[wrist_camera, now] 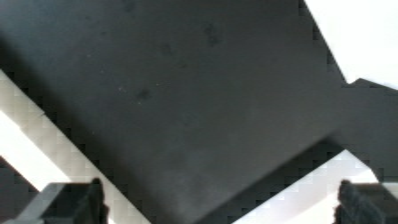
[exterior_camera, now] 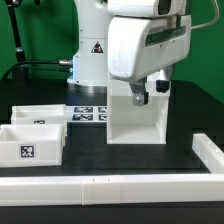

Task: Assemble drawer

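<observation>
Claw (exterior_camera: 148,92) hangs with fingers apart and empty over bare table by the housing (exterior_camera: 136,125), mid-worktop (exterior_camera: 190,112), away from every edge.

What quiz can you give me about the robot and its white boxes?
1. How many small trays lie beside the housing?
2. True or false: the trays are already inside the housing.
3. The jaws are: A) open with nothing between them, B) shut on a tray, C) shut on the housing.

Key: 1) two; 2) false; 3) A.
</observation>
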`<move>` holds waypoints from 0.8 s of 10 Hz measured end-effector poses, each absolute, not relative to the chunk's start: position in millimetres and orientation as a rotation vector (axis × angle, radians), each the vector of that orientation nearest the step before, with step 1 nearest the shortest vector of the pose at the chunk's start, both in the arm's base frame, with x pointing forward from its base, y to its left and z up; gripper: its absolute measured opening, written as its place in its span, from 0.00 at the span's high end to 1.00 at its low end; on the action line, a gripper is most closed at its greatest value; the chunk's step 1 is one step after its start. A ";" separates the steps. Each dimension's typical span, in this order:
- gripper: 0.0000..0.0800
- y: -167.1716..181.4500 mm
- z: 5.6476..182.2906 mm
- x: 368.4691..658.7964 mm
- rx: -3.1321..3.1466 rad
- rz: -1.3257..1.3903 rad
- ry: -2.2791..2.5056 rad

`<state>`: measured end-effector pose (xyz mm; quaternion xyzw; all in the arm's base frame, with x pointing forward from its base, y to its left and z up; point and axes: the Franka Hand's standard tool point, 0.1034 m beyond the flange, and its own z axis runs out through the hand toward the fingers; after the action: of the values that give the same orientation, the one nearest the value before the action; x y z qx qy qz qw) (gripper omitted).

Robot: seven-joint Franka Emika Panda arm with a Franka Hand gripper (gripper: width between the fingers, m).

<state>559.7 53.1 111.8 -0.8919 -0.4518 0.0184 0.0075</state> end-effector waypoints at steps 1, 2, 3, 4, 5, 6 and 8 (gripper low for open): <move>0.19 53.1 111.8 559.7 -2.789 0.058 -1.413; 0.19 53.1 111.8 559.7 -2.789 0.058 -1.413; 0.19 53.1 111.8 559.7 -2.789 0.058 -1.413; 0.19 53.1 111.7 559.7 -2.789 0.058 -1.413; 0.19 53.1 111.7 559.6 -2.789 0.058 -1.413; 0.19 53.1 111.7 559.6 -2.789 0.058 -1.413; 0.19 53.1 111.7 559.6 -2.789 0.058 -1.413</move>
<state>559.6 53.1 111.7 -0.8919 -0.4518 0.0185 0.0076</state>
